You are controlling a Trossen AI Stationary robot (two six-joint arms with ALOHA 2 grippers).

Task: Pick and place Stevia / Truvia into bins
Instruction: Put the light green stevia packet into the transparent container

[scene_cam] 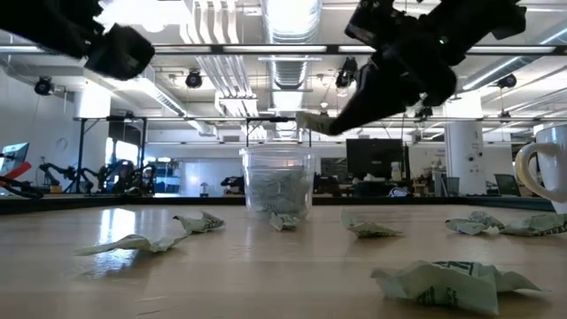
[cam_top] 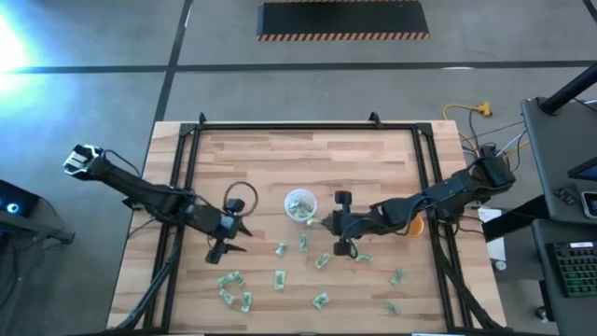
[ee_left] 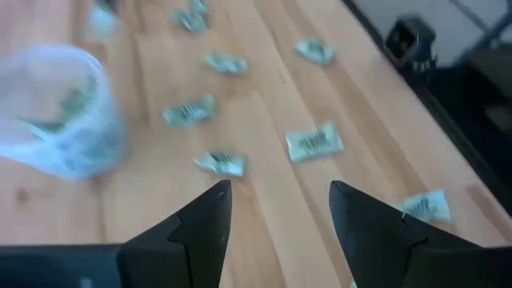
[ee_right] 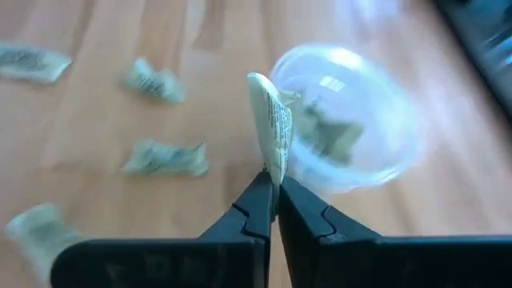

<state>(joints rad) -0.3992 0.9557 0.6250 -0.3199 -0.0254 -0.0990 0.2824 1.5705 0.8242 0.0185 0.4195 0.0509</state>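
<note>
Several green-and-white packets (cam_top: 280,278) lie scattered on the wooden table. The translucent white cup (cam_top: 300,204) stands upright at the table's middle with packets inside; it also shows in the right wrist view (ee_right: 344,120) and the low view (scene_cam: 277,182). My right gripper (cam_top: 317,223) is just right of the cup, above the table, shut on one packet (ee_right: 272,128). My left gripper (cam_top: 241,226) is left of the cup, open and empty, its fingers (ee_left: 204,220) above bare wood. My right gripper pinches the packet's one end (ee_right: 273,172) between its two fingertips. The packet stands out beyond the fingers toward the cup, edge-on, lifted clear of the table. In the low view the fingers slant down from the right toward the cup's rim (scene_cam: 310,122).
An orange cup (cam_top: 413,224) sits under my right arm near the table's right side. A black frame (cam_top: 187,140) runs along the table's edges. A white mug (scene_cam: 542,177) shows at the low view's right. Loose packets (cam_top: 321,300) fill the table's near half.
</note>
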